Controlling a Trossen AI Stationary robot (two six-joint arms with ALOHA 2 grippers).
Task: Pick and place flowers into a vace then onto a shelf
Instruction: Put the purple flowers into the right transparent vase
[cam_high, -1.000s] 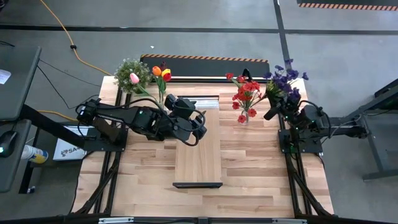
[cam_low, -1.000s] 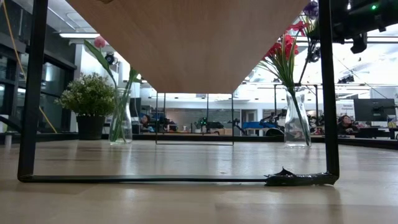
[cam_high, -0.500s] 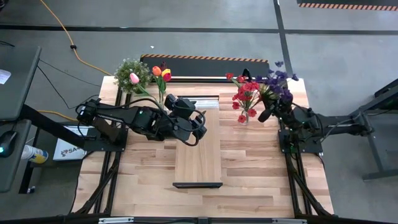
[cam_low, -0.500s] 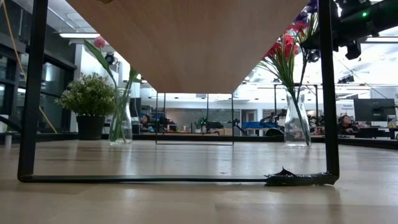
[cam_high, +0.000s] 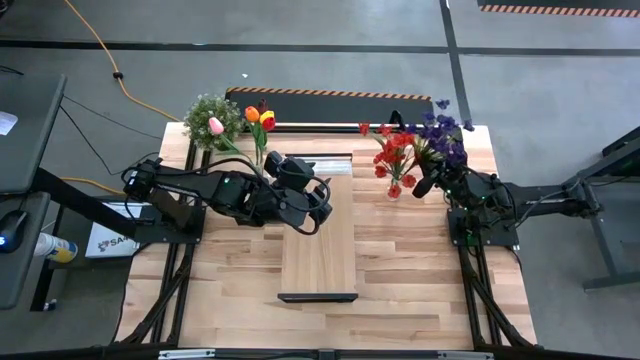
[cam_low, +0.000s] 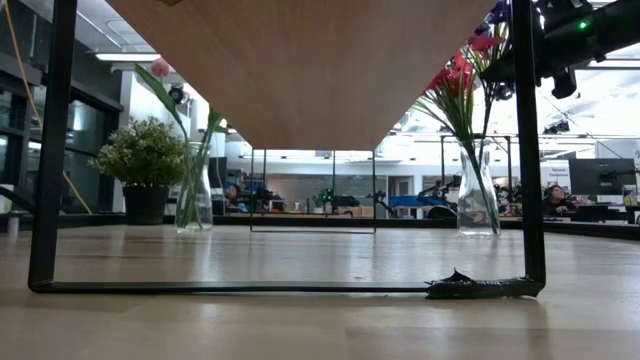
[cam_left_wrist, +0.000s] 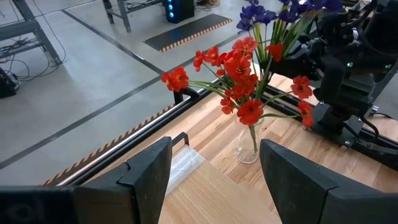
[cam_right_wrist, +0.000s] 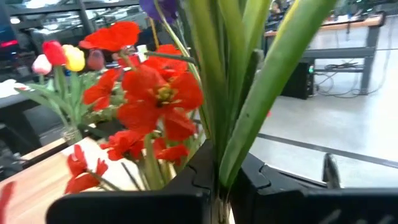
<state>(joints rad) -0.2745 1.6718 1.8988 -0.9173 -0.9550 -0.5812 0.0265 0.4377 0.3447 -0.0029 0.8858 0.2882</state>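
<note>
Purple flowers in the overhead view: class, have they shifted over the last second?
Yes. The right gripper has carried the purple flowers leftward, toward the vase of red flowers, whose blooms they now meet.

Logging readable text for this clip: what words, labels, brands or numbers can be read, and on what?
"SA": the only letters legible, on a white box left of the table in the high view; the rest is cut off by the left arm's mount.
White sign in the room behind, low view: too small to read.
Nothing legible on the shelf, the vases or the arms.
</note>
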